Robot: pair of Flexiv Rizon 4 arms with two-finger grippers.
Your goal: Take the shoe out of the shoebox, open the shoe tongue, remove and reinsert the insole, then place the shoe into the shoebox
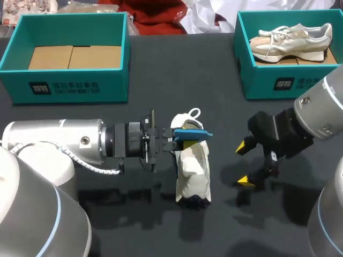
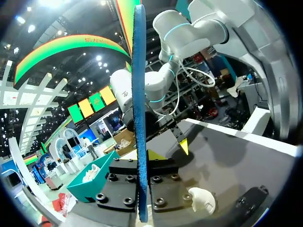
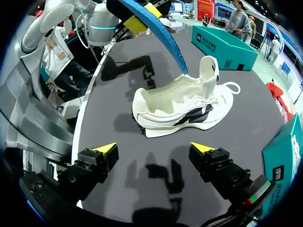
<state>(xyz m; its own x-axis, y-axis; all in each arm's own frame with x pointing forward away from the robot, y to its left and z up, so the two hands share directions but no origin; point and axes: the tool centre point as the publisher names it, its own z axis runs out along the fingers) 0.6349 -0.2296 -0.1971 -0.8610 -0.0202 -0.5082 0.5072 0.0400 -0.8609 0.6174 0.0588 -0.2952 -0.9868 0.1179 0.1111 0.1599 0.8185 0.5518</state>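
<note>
Shoe (image 1: 193, 174) on table (image 1: 107, 214).

Head view: its long axis runs away from me, toe at the far end. Insole (image 1: 194, 132) sits over the shoe's toe end, pinched by left fingers (image 1: 177, 143). Right fingers (image 1: 245, 148) are spread and empty, apart from the shoe on its right.

Left wrist view: insole edge-on in the pinch, shoe's heel below and beside it.

Right wrist view: shoe broadside ahead of the spread fingers, opening up, insole slanting above it.

Judgement: left arm nearer; insole must line up with the shoe's long axis.
</note>
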